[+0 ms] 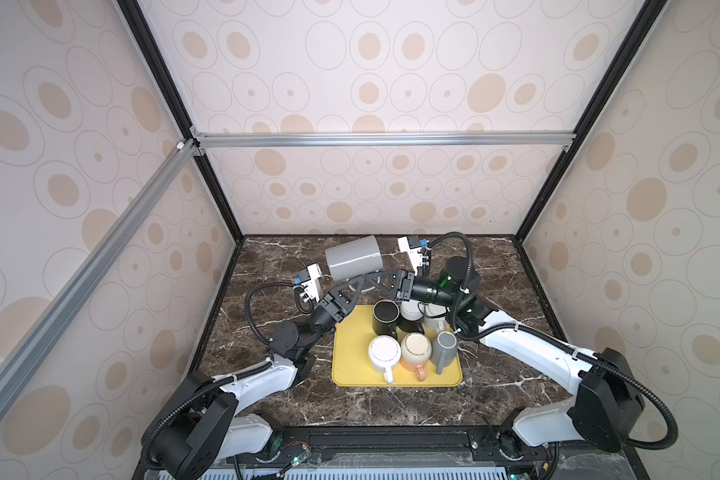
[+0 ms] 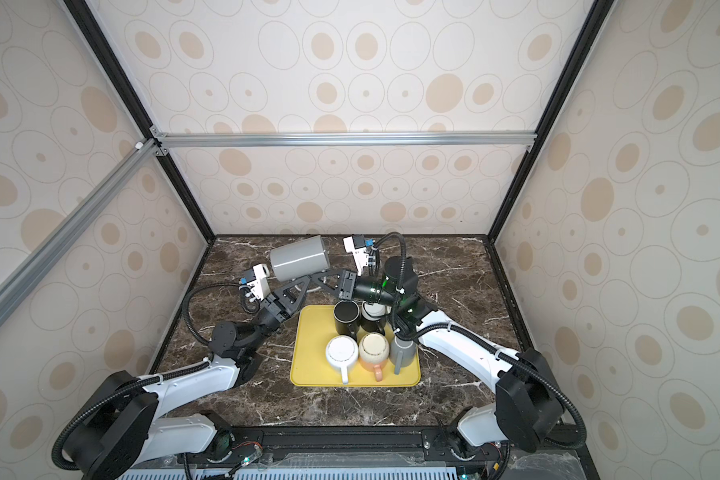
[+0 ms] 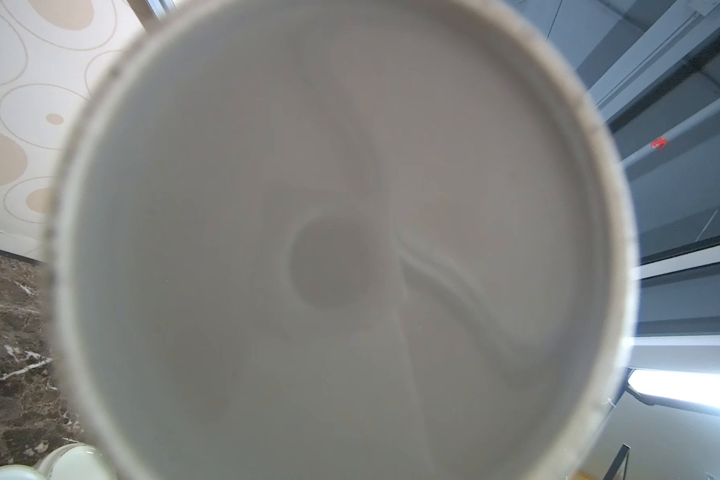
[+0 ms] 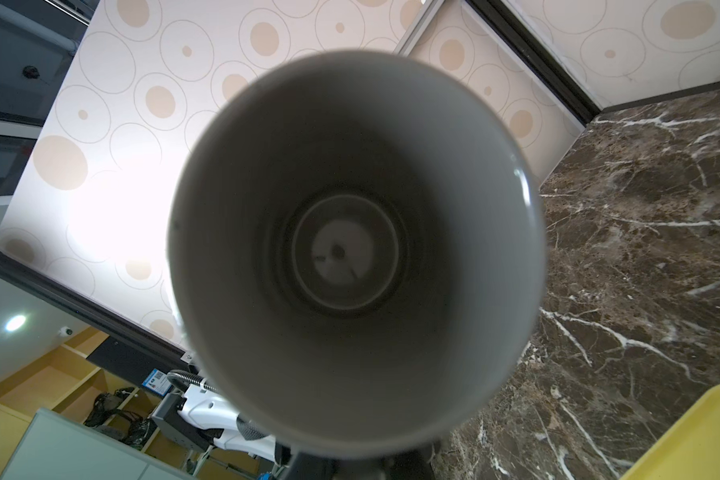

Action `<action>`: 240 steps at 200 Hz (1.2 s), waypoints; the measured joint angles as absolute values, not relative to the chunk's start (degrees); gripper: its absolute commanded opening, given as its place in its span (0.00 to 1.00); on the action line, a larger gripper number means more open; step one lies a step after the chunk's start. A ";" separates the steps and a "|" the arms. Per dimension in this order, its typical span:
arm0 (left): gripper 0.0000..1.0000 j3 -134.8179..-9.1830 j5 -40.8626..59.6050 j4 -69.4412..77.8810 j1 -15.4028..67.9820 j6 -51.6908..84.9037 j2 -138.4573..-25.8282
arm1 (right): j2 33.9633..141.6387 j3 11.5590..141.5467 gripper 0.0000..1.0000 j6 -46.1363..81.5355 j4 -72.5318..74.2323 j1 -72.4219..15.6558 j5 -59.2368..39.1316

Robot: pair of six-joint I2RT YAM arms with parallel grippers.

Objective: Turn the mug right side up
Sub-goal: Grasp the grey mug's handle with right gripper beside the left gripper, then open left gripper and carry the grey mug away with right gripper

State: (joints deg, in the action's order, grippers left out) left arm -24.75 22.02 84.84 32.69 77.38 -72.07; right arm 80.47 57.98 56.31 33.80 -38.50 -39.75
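Mug hangs sideways above table, behind tray.

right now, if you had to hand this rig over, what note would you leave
Left tool: shut on the handle of the gray mug, beneath its body.
Right tool: shut at the same handle, apparently gripping too.
Mug: in the air on its side, behind the yellow tray, base toward the left arm, mouth toward the right arm.
Done: mug is off the table and halfway turned.
Left: finish the turn and set it down upright.
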 measured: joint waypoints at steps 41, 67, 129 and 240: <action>1.00 -24.77 22.09 81.06 32.51 75.02 -69.73 | 80.47 57.95 0.00 56.03 31.35 -38.57 -37.78; 1.00 -25.39 22.09 68.69 32.45 70.50 -63.48 | 80.47 58.00 0.00 54.76 27.00 -38.50 -35.42; 1.00 -34.83 9.52 26.83 31.97 49.50 -48.97 | 78.35 65.49 0.00 46.06 4.12 -32.91 -28.10; 1.00 -32.53 3.44 16.62 31.86 39.86 -49.36 | 85.86 81.03 0.00 14.44 -30.89 -9.80 0.97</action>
State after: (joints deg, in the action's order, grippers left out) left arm -32.53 3.44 16.62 31.86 39.86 -49.36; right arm 85.86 81.03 14.44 -30.89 -9.80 0.97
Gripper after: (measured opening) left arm 0.998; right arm 0.146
